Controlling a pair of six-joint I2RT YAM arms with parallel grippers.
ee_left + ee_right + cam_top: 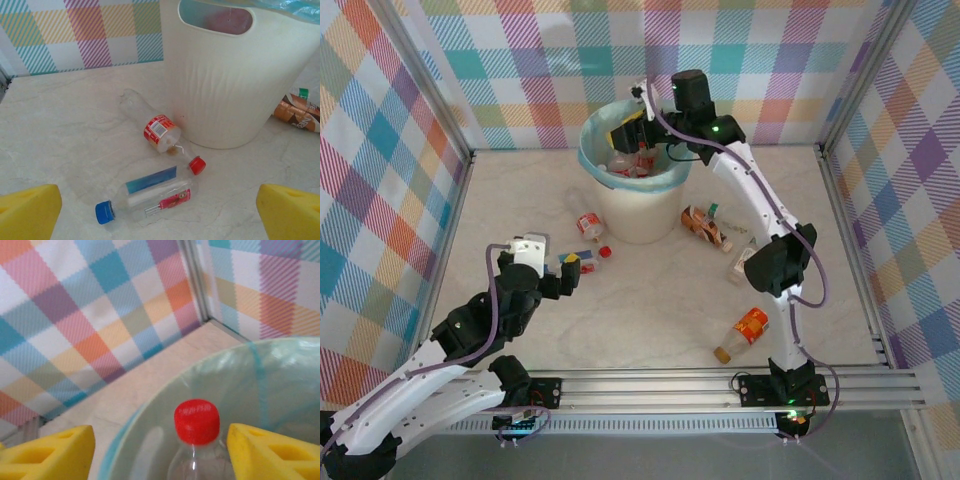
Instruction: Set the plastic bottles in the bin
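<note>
The cream bin [638,215] with its blue liner stands at the back middle, with bottles [625,165] inside. My right gripper [638,135] hangs over its rim, open. A clear bottle with a red cap [197,422] stands loose between the yellow fingers [272,455] of the right gripper [160,452], close to the right one, above the liner [280,385]. My left gripper [160,222] is open and well above the table. Just ahead of it lie a blue-capped clear bottle [145,197] and a red-label bottle [161,132] resting against the bin [225,90].
Right of the bin lie a crumpled brown-label bottle [705,225], a clear bottle [740,265] and an orange-label bottle [747,332] near the front rail. Checked walls close in the table on three sides.
</note>
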